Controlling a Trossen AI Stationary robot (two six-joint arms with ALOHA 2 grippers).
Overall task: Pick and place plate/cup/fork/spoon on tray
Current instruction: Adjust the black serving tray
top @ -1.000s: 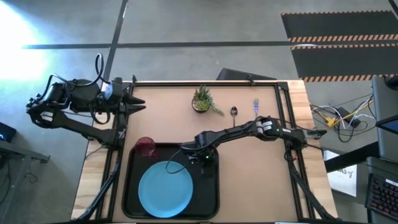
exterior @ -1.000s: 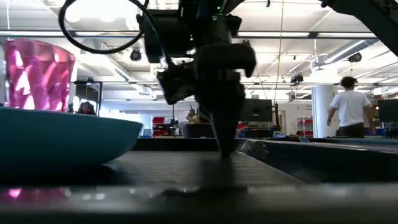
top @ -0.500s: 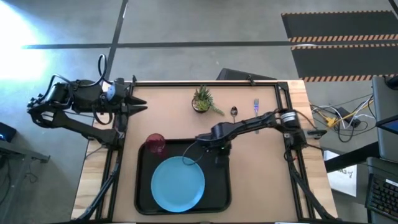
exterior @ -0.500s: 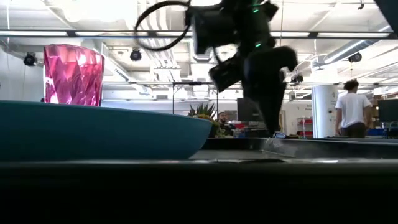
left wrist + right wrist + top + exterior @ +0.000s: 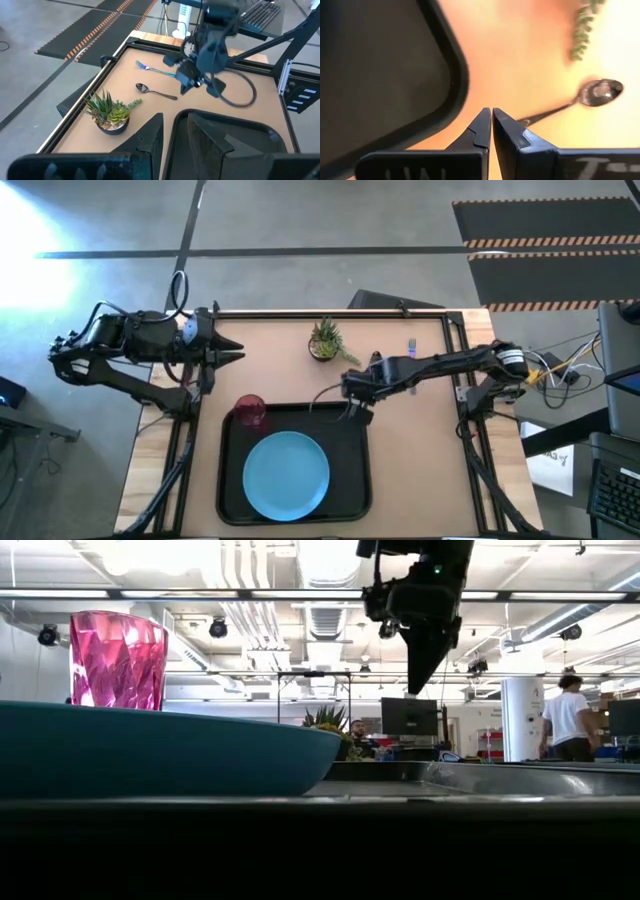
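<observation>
The black tray [image 5: 358, 480] lies at the table's near middle. The light-blue plate [image 5: 287, 475] rests flat in it. The red cup [image 5: 250, 410] stands upright at the tray's far left corner. The dark spoon [image 5: 376, 360] and the blue-handled fork [image 5: 410, 347] lie on the table beyond the tray. My right gripper [image 5: 352, 392] is shut and empty, raised above the tray's far right corner [image 5: 455, 85]; the spoon [image 5: 592, 95] lies ahead of it. My left gripper [image 5: 238, 356] is open and empty at the table's far left.
A small potted green plant [image 5: 325, 340] stands at the far middle, left of the spoon. Bare tabletop lies right of the tray. In the low view a person [image 5: 566, 715] stands in the room behind the table.
My right gripper stood with shut fingers down on the tray floor, and the tray with plate and cup slid toward the table's right. The gripper then rose clear and drew back toward the far right, over the tray's far right corner.
</observation>
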